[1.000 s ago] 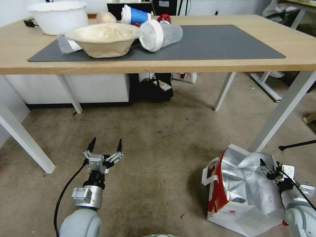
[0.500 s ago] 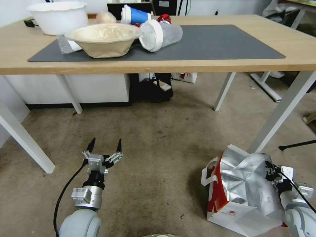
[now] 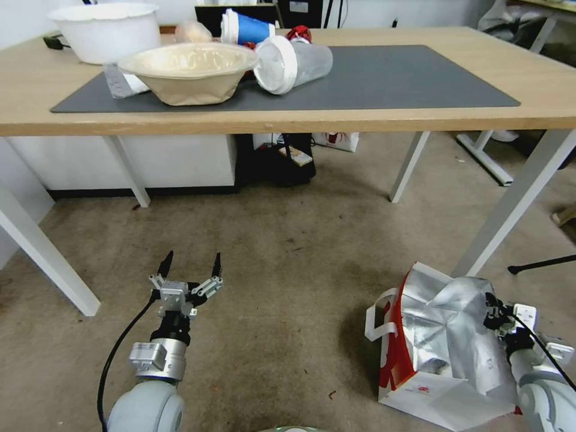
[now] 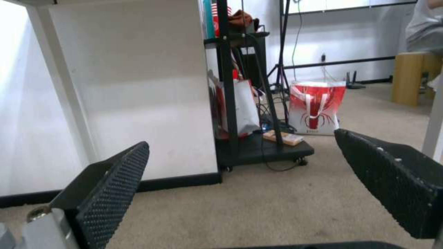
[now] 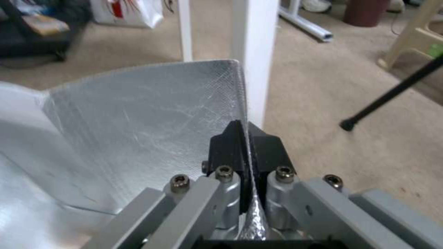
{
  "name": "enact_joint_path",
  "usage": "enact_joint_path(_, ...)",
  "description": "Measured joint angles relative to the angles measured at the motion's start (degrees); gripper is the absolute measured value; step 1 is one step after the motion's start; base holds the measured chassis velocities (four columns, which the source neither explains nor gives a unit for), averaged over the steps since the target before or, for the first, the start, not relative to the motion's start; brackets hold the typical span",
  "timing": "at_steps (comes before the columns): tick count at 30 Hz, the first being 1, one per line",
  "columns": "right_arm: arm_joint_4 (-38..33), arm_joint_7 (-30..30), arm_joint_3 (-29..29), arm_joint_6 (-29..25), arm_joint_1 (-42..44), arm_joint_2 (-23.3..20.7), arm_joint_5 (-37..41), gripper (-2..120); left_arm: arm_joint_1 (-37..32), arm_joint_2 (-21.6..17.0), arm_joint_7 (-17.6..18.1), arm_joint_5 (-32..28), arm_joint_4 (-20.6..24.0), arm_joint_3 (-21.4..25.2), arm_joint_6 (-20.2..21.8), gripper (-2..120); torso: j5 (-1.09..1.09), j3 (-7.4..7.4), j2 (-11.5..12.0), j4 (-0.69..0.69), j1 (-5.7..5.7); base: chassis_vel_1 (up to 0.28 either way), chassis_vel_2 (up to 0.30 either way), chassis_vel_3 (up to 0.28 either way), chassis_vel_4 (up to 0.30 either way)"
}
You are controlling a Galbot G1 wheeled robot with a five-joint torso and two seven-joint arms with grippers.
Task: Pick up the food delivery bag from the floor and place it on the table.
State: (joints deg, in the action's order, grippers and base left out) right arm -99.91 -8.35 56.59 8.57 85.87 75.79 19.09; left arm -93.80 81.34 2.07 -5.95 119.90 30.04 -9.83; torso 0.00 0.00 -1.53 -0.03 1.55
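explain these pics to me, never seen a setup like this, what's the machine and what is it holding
This is a wheeled robot with two arms, each ending in a two-fingered gripper. The wide picture comes from a camera on its head, looking down at the floor and a table. The other two come from cameras on its wrists.

The left gripper hangs open over the carpet, holding nothing; in its wrist picture you see its two black fingers spread apart.

The right gripper is shut on the foil edge of the bag, which sits on the floor by a table leg. Its wrist picture shows the foil pinched between the fingers.

On the table lie a grey mat, bowls and tipped cups.
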Motion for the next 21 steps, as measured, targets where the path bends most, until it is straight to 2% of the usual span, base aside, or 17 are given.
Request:
enact_joint_path(6, -4.73, 0.32, -1.25, -0.79, 1.53, 0.51, 2.65, 0, 0.49, 0.18, 1.15, 0.96, 0.22, -0.24, 0.33, 100, 0.00, 0.00, 0.00, 0.00, 0.01, 0.000, 0.000, 0.000, 0.000)
enact_joint_path(8, -7.11, 0.37, -1.98, -1.00, 2.11, 0.67, 3.41, 0, 0.50, 0.16, 1.91, 1.24, 0.46, -0.34, 0.86, 100, 0.00, 0.00, 0.00, -0.01, 0.00, 0.000, 0.000, 0.000, 0.000)
enact_joint_path(11, -14.39, 0.46, -4.63, -0.93, 3.26, 0.67, 4.34, 0, 0.11, -0.45, 3.82, 1.19, 1.09, -0.55, 1.57, 100, 0.00, 0.00, 0.00, 0.00, 0.00, 0.000, 0.000, 0.000, 0.000)
enact_joint_path(14, -15.90, 0.47, -5.17, -0.84, 3.40, 0.52, 4.34, 0, -0.07, -0.64, 4.00, 1.19, 1.27, -0.48, 1.71, 100, -0.01, 0.00, 0.00, 0.00, 0.00, 0.000, 0.000, 0.000, 0.000)
enact_joint_path(16, -17.36, 0.47, -5.66, -0.62, 3.56, 0.37, 4.33, 0, -0.38, -0.83, 3.30, 1.13, 1.59, -0.14, 2.01, 100, -0.01, 0.00, 0.00, 0.00, 0.00, 0.000, 0.000, 0.000, 0.000)
enact_joint_path(19, -22.43, 0.01, -6.94, 0.26, 4.38, -1.00, 5.00, 0, -0.95, -1.35, -0.50, -1.21, 2.65, 0.98, 2.42, 99, 0.01, 0.00, 0.00, 0.00, 0.00, 0.000, 0.000, 0.000, 0.000)
enact_joint_path(21, -23.28, -0.20, -7.07, 0.35, 4.58, -1.43, 5.24, 0, -0.91, -1.39, -1.06, -1.51, 2.77, 1.13, 2.43, 99, 0.00, 0.00, 0.00, 0.00, 0.00, 0.000, 0.000, 0.000, 0.000)
